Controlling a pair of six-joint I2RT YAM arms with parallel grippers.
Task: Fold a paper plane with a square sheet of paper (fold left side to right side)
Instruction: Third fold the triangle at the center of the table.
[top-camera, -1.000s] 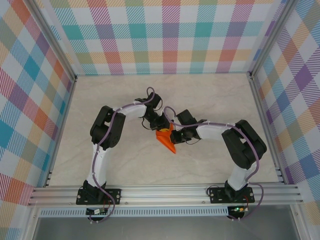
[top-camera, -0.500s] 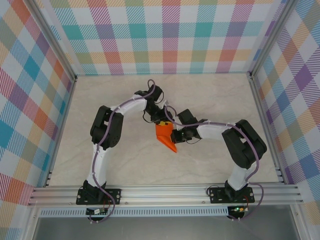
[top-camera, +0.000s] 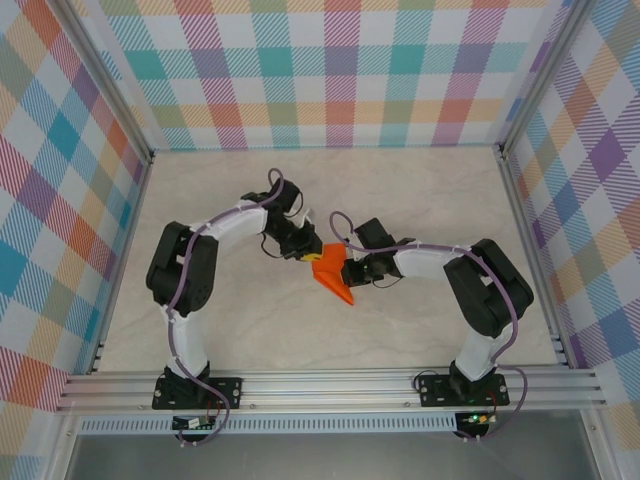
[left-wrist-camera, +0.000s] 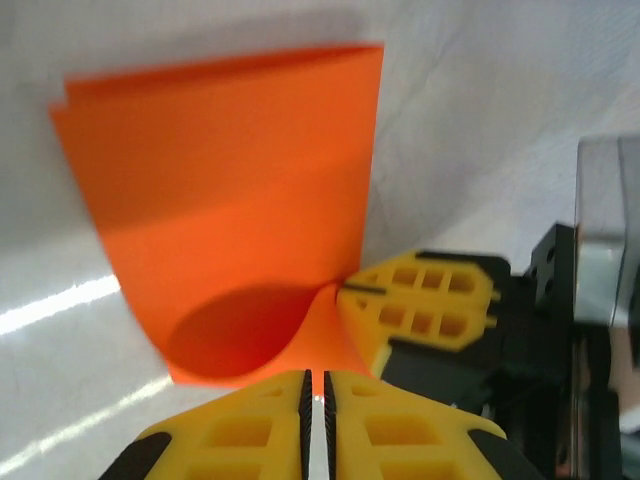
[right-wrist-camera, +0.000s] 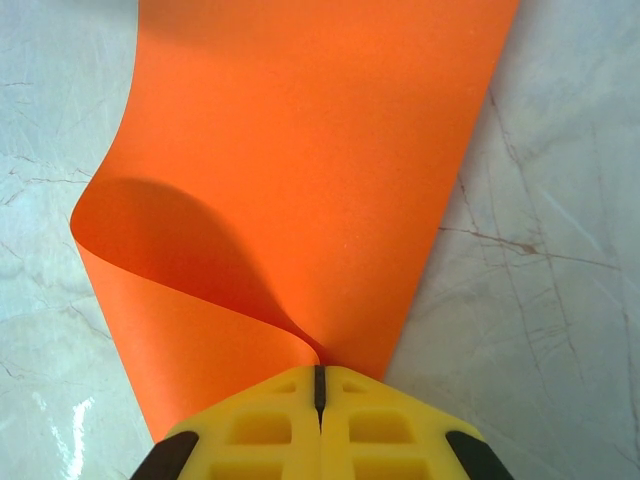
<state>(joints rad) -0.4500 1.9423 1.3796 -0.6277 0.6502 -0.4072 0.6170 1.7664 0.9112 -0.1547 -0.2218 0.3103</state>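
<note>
The left jaws are slightly open near a corner of the sheet of paper (left-wrist-camera: 230, 180). In the left wrist view a sliver of orange runs down into the slit between the left pads (left-wrist-camera: 250, 430). The right jaws are closed. The right pads (right-wrist-camera: 260, 432) meet in a tight seam on the sheet's (right-wrist-camera: 320, 130) near edge, and the paper rises from that seam in a soft curl.

From the left wrist, one of the right pads (left-wrist-camera: 430, 308) sits just right of that same corner with the paper's edge tucked into it, and only the right jaws pinch the paper. We cannot tell whether the two sets of pads touch each other.

Away from that corner the sheet bows into a rounded hollow and then spreads flatter. At its far corner we see two layers, slightly offset.

From above, the sheet (top-camera: 333, 278) lies on the pale marbled table (top-camera: 420, 190) and tapers to a point toward the arms' bases. The left arm (top-camera: 225, 215) reaches it from its left and the right arm (top-camera: 425, 262) from its right.
</note>
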